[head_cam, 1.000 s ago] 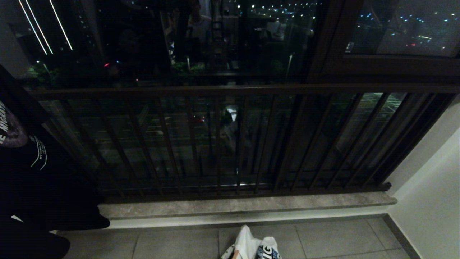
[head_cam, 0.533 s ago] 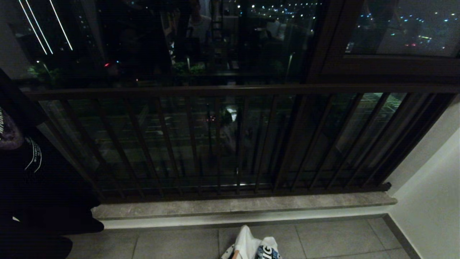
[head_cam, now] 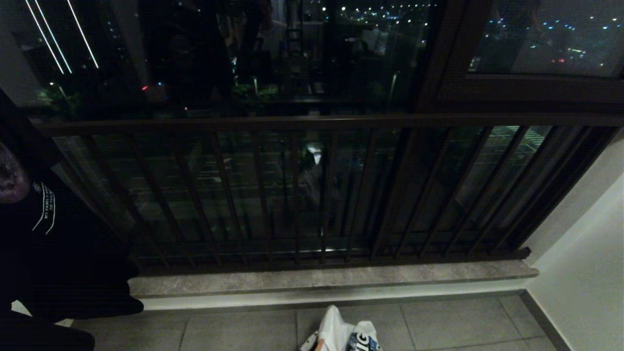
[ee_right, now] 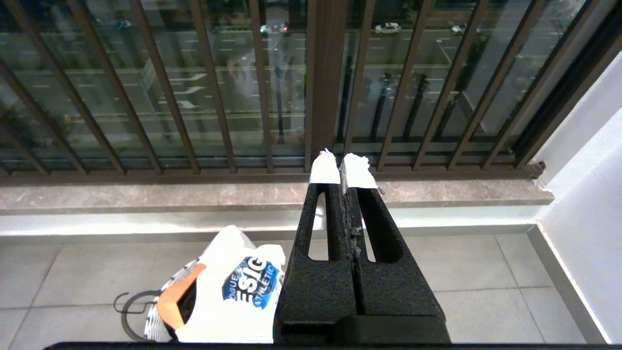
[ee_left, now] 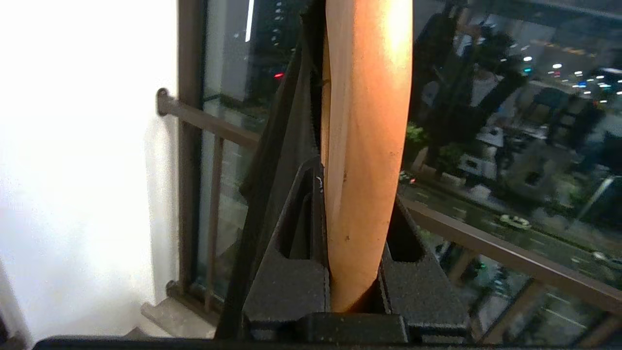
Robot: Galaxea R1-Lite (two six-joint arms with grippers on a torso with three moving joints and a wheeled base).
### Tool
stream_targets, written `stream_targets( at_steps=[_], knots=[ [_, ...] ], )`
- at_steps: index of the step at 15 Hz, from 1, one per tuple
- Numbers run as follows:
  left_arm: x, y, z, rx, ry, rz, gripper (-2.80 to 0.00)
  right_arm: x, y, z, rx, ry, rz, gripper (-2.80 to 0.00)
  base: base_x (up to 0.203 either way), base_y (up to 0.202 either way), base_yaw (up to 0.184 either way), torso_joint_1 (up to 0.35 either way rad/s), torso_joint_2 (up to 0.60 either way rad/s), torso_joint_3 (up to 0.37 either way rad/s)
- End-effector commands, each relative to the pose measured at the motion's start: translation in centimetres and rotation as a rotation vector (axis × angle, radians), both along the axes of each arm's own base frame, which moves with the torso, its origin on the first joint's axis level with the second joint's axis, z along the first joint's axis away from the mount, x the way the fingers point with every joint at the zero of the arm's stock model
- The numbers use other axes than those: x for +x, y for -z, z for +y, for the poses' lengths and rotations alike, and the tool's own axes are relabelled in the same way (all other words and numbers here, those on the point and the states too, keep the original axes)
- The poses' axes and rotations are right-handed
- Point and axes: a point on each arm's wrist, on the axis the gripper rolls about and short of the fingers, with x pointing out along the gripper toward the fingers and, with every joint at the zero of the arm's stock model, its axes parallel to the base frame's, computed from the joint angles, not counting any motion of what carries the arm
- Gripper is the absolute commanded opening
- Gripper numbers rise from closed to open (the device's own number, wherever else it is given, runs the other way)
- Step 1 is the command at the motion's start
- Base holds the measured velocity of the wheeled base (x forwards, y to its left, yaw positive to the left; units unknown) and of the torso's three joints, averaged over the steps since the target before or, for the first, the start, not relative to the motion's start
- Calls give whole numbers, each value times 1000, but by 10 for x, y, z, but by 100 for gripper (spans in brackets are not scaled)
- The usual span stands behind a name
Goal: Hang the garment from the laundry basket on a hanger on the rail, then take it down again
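Enclosed apartment balcony at night: dark metal railing [head_cam: 312, 122] fronting glass, stone sill [head_cam: 331, 278], tiled floor [head_cam: 438, 321], and city lights [head_cam: 370, 9] glowing beyond the street below.

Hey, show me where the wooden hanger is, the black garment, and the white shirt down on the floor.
wooden hanger [ee_left: 364, 160], left wrist view, middle of its wooden arm.
black garment [head_cam: 53, 253], head view, its hanging body.
white shirt [ee_right: 228, 287], right wrist view, beside its blue print.

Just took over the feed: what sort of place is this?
Probably a glazed high-rise balcony at night: a dark railing before windows, traffic on a road far below, tiled floor.
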Motion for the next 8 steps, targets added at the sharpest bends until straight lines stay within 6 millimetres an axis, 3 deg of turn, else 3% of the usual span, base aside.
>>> stream_targets(
  at_steps=[1, 8],
  knots=[
    [-10, -2, -8, 13, 7, -22, -280, 0, 0, 0, 0, 0, -1, -280, 0, 0, 0, 0, 0, 0],
    [-37, 6, -26, -11, 9, 23, -280, 0, 0, 0, 0, 0, -1, -280, 0, 0, 0, 0, 0, 0]
  ],
)
